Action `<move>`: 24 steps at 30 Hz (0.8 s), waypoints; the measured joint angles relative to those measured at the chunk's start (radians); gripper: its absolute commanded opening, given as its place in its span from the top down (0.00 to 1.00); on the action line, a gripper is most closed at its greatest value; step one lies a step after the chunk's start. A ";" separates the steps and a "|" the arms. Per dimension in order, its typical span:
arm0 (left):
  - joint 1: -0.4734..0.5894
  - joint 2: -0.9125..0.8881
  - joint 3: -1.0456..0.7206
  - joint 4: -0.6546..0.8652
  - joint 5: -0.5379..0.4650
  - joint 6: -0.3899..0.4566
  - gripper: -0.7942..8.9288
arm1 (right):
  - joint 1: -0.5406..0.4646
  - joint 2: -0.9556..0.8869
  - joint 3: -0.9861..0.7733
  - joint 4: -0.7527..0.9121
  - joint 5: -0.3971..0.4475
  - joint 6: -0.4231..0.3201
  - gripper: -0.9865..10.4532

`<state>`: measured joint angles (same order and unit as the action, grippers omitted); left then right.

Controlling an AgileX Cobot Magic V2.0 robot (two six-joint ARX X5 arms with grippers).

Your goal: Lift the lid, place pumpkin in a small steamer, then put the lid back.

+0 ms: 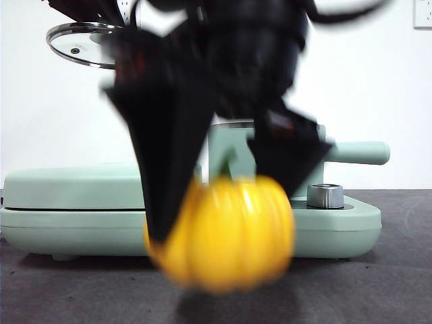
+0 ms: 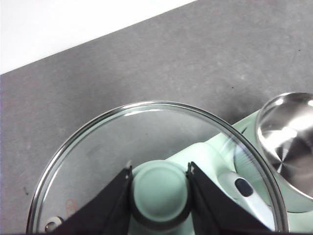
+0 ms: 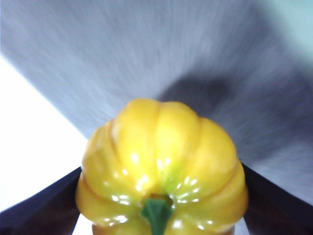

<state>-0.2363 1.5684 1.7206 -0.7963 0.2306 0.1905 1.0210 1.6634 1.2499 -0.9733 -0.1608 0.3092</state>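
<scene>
Right tool (image 1: pixel 223 202) pinches the pumpkin (image 1: pixel 223 233) just above the grey surface (image 1: pixel 378 290), near side of the small steamer (image 1: pixel 233 152). Left tool (image 2: pixel 160 188) clamps the lid (image 1: pixel 84 44) knob, raised far left.

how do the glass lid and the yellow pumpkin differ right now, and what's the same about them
The round clear glass lid with steel rim is flat and see-through; the glossy yellow ribbed toy pumpkin is bulbous and opaque. The left pincer clamps the lid by its mint-green knob; the right pincer squeezes the pumpkin's sides. The lid hangs high, the pumpkin low above the table. Both are held off the table.
</scene>
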 measured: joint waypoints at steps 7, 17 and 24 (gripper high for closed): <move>0.022 0.000 0.000 0.000 -0.001 0.000 0.90 | -0.119 0.000 0.291 -0.201 0.003 -0.052 0.63; 0.022 0.000 0.000 0.008 0.000 -0.003 0.90 | -0.372 0.153 0.674 -0.319 0.060 -0.161 0.63; 0.022 0.000 0.000 0.008 0.000 -0.015 0.90 | -0.460 0.303 0.822 -0.339 0.086 -0.215 0.63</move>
<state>-0.2142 1.5684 1.7206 -0.7887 0.2302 0.1753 0.5610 1.9667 2.0716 -1.3125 -0.0746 0.0944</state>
